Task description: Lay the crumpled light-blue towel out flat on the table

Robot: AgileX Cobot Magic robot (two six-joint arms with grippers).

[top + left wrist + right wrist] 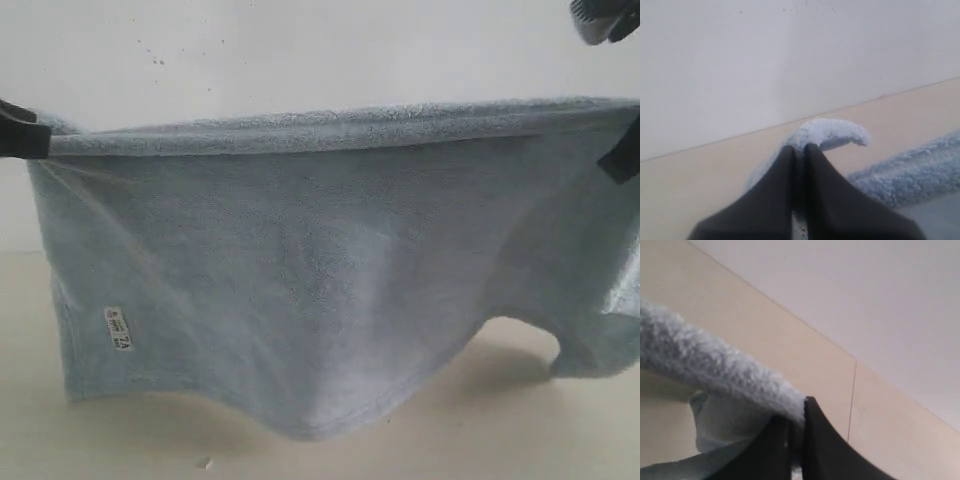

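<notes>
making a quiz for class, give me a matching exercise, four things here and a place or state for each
1. pale grey-blue fluffy terry towel
2. small white label
3. black left gripper
4. plain beige wood-tone table

a. shut on the towel's top edge
b. low on the towel, left in the exterior view
c. hanging spread out in the air
d. beneath the hanging cloth

Pairs: 1-c, 2-b, 3-a, 4-d
</notes>
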